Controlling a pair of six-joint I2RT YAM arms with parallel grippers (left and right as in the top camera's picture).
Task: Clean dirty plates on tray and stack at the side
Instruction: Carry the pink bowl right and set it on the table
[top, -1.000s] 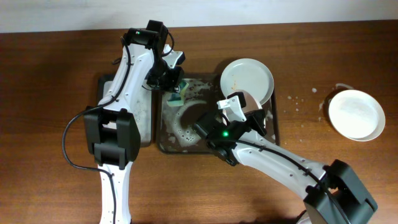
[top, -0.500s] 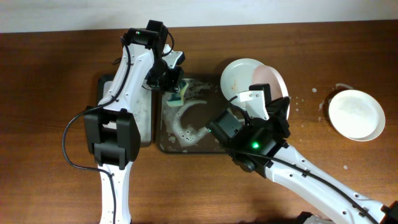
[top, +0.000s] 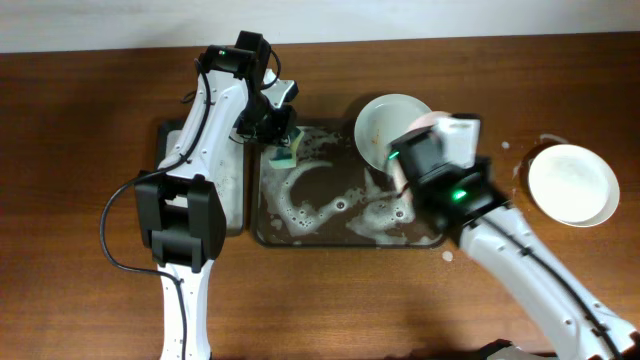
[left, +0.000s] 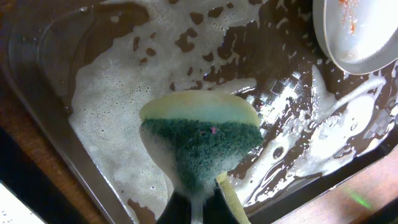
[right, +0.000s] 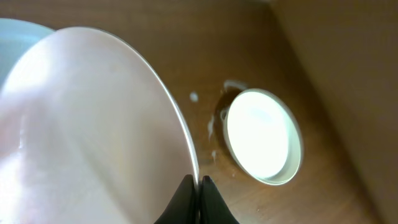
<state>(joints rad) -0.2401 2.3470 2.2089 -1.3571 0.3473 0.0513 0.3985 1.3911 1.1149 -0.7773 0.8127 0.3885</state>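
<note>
My right gripper (right: 198, 186) is shut on the rim of a pale pink plate (right: 93, 137) and holds it on edge above the right end of the dark tray (top: 262, 200). In the overhead view that gripper (top: 418, 150) hides most of the pink plate (top: 400, 180). A pale plate with orange smudges (top: 385, 125) leans at the tray's back right and also shows in the left wrist view (left: 357, 31). A white plate (top: 573, 184) lies on the table to the right, also seen from the right wrist (right: 264, 144). My left gripper (left: 196, 202) is shut on a green-and-yellow sponge (left: 199, 143) over the foamy tray (left: 37, 56).
White foam and water cover the tray floor (top: 310, 205). A smaller tray (top: 228, 190) lies left of it under the left arm. Water drops (top: 480, 160) spot the wood between the tray and the white plate.
My right arm has lifted the pink plate off the tray floor and swung it to the right, toward the white plate. The left arm and sponge have stayed put.
</note>
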